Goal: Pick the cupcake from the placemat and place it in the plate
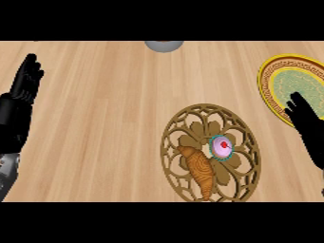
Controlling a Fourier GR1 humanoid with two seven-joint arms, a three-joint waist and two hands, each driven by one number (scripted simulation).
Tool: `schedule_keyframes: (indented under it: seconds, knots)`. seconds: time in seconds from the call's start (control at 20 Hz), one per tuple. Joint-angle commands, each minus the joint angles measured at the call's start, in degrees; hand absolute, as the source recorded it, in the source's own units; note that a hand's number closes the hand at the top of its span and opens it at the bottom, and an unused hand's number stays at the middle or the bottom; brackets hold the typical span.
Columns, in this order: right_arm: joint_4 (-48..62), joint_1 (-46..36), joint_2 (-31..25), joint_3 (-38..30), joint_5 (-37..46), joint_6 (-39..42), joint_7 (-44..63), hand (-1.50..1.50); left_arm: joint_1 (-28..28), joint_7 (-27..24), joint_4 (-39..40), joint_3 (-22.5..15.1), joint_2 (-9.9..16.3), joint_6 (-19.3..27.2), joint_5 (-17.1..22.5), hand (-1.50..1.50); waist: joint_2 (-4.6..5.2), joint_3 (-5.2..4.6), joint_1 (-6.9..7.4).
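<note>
On the wooden worktop (108, 95), a cupcake (222, 147) and croissant (199, 171) share the round placemat (210, 153) at lower centre. The plate (301, 89) sits upper right, its lower edge overlapped by the open right hand (311, 128). The left hand (17, 104) rests open at far left.

cupcake (222, 147) pink, red-dotted — placemat (227, 124) brown lattice — plate (271, 71) yellow-rimmed, green

You have a single view, taken from the robot's head and aimed steeply down at the wooden counter (108, 95). It is not mirrored. Both forearms enter from the lower edge: the left hand (17, 102) at 9 o'clock, the right hand (311, 128) at 3 o'clock. The placemat (185, 118) sits near 5 o'clock, the plate (270, 76) at 2 o'clock, cut by the right edge. A grey object (164, 45) is cropped at 12 o'clock. No second view is supplied for overlap.
</note>
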Motion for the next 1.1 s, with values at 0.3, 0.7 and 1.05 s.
schedule_keyframes:
  seconds: [0.3, 0.7, 1.05]
  knots:
    - [-4.2, -15.6, -5.4, 12.5, 22.9, -5.9, 3.1, 1.5, 5.6, -3.2, 7.1, -2.8, -5.1, -5.6, 3.2, 0.0, -1.1, -3.35, 3.42]
    - [-4.1, -5.6, 24.5, 23.8, 35.4, -35.5, -10.2, -1.5, 12.1, -15.1, 16.3, -1.2, -9.2, -12.2, 5.9, 0.0, -0.44, -0.44, 0.47]
    - [-19.6, 3.2, 19.1, 28.3, 53.7, -42.8, 8.7, -1.5, 13.7, -15.0, 15.4, 1.5, -9.0, -15.1, 6.2, 0.0, -0.74, -0.46, 0.03]
